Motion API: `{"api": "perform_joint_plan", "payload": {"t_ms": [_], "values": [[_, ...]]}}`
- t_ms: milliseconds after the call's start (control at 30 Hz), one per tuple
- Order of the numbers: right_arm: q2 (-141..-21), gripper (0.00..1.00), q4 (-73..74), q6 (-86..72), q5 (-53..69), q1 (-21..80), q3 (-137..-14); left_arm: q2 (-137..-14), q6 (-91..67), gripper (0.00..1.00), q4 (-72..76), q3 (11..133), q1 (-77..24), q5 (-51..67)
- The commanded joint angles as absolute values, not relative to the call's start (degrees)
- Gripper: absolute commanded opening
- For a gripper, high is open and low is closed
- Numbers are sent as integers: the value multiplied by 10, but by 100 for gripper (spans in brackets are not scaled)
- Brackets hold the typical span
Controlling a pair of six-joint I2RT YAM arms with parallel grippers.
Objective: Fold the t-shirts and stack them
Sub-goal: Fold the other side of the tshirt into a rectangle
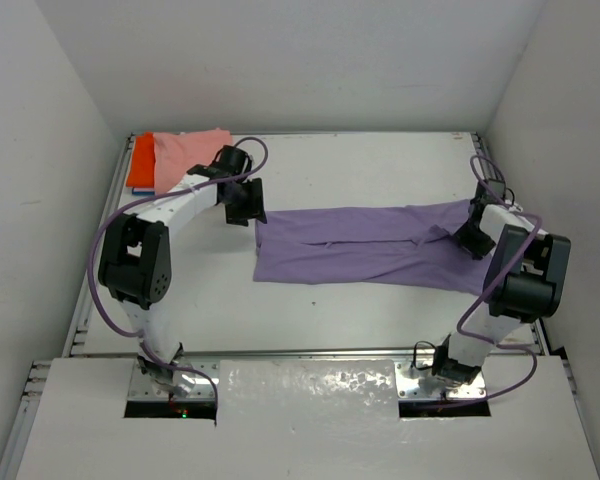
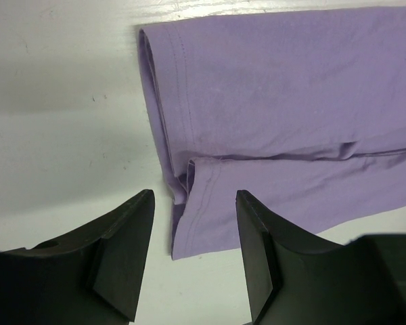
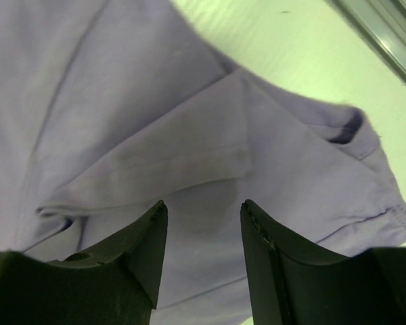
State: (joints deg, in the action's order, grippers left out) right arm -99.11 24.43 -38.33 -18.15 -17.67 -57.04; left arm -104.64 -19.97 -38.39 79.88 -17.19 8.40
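The lavender-purple t-shirt (image 1: pixel 365 246) lies flat across the middle of the table, folded into a long band. Its left hem end (image 2: pixel 203 203) shows in the left wrist view, and my left gripper (image 1: pixel 245 203) (image 2: pixel 195 203) hovers open just above that corner with nothing between its fingers. My right gripper (image 1: pixel 472 238) (image 3: pixel 203 210) stands open over the shirt's right end (image 3: pixel 210 156), above a fold of cloth, gripping nothing. The salmon-pink t-shirt (image 1: pixel 185 155) lies folded at the back left corner, on top of the orange-red t-shirt (image 1: pixel 141 162).
White walls close the table on three sides. A metal rail (image 1: pixel 310 352) runs along the near edge, and another (image 3: pixel 386 34) passes just beyond the shirt's right end. Purple cables (image 1: pixel 110 240) loop beside both arms.
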Motion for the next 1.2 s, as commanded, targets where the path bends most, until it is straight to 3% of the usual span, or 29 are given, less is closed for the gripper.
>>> {"api": "perform_joint_plan", "payload": {"t_ms": [0, 567, 800, 1167], "values": [[-978, 46, 205, -412, -209, -194, -552, -1027, -200, 49, -362, 800, -167, 98], [-1032, 40, 180, -432, -215, -215, -589, -1060, -202, 49, -364, 824, -167, 102], [-1021, 21, 190, -435, -234, -215, -593, -1061, -204, 49, -366, 828, -167, 102], [-1029, 0, 208, -436, -237, -216, -635, -1059, -205, 49, -366, 830, -167, 105]]}}
